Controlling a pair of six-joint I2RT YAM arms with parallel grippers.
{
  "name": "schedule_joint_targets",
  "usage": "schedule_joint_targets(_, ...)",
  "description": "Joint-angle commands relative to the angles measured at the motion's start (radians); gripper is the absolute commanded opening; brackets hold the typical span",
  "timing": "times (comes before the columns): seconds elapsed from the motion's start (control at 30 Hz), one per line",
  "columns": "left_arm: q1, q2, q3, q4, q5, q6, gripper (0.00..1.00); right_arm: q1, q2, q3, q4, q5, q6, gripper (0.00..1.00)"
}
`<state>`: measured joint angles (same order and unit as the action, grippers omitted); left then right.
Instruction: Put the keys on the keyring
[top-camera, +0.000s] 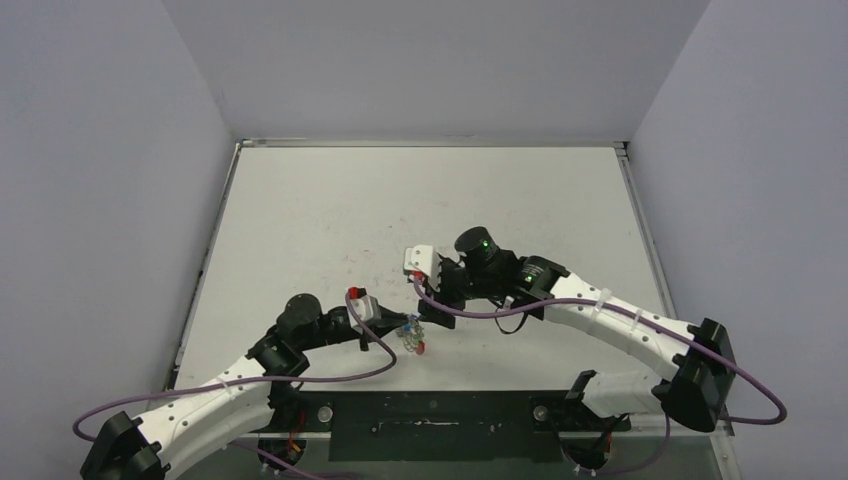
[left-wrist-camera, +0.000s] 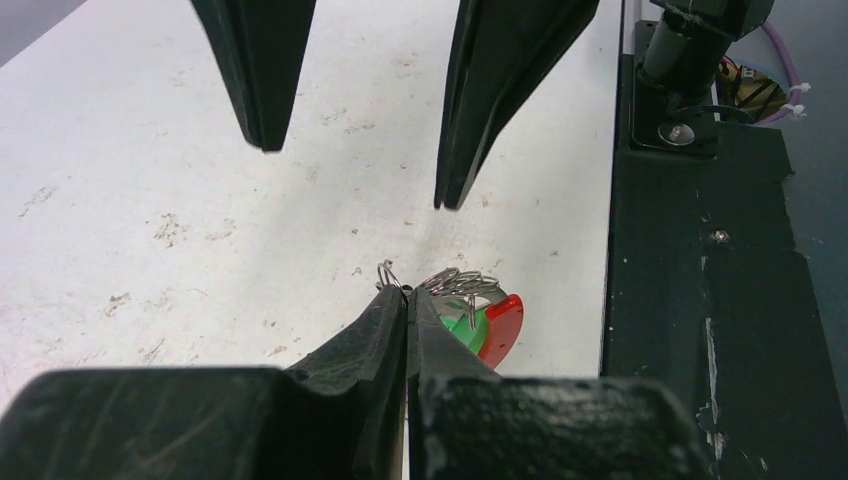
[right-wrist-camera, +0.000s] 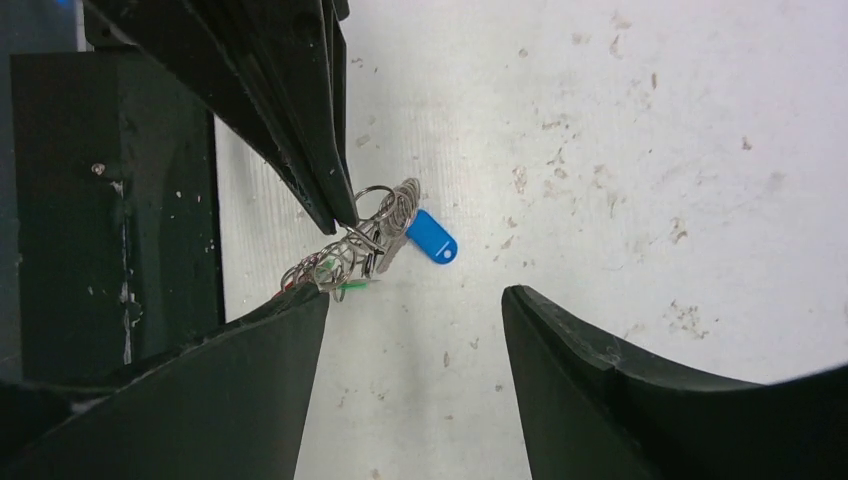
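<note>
Keyring (right-wrist-camera: 358, 247): silvery coil at the tabletop's (top-camera: 330, 210) nearer middle, just ahead of the black base plate (top-camera: 430, 425). 1 small wire loop at its end is pinched by the left tool (left-wrist-camera: 406, 295). Whether the coil rests on the surface or hangs above it cannot be told.
Red section (left-wrist-camera: 503, 322): on the side of the coil nearest the base plate.
Keys: the blue key (right-wrist-camera: 432, 237) touches the coil's far end, but whether it is already threaded cannot be told. The green key (left-wrist-camera: 462, 326) shows only as a head tucked under the coil, beside the red part.
Step in hand: probably threading, with 1 arm presenting the ring while the right tool (right-wrist-camera: 418, 293) lines up on the blue key.
Next move: likely a small, careful descent and a pinch on the blue head alone, keeping clear of the coil and the other fingers.
Left tool state: closed, tips pressed together on the wire loop.
Right tool state: spread wide and empty, touching nothing.
Left arm (top-camera: 230, 385) pose: low, stretched forward and angled toward the middle.
Right arm (top-camera: 620, 320) pose: reaching in from the right, elbow bent, wrist pitched down over the coil.
</note>
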<state>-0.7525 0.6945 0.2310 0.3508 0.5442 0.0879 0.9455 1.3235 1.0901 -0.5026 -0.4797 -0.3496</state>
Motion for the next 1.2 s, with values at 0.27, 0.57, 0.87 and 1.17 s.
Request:
schedule_joint_targets(0.27,-0.006,-0.042,-0.042,0.203,0.026,-0.03,0.0,-0.102,-0.176,-0.335,0.602,-0.329,-0.062,0.55)
schedule_joint_targets(0.57,-0.006,-0.041,-0.045,0.233,0.059,-0.031,0.0,-0.123,-0.112,-0.337,0.63,-0.429,-0.088,0.35)
schedule_joint_targets(0.87,-0.007,-0.04,-0.038,0.234,0.068,-0.031,0.0,-0.125,-0.059,-0.316,0.598,-0.525,-0.122,0.31)
schedule_joint_targets(1.17,-0.006,-0.043,-0.035,0.221,0.063,-0.029,0.0,-0.132,-0.046,-0.272,0.506,-0.517,-0.172,0.0)
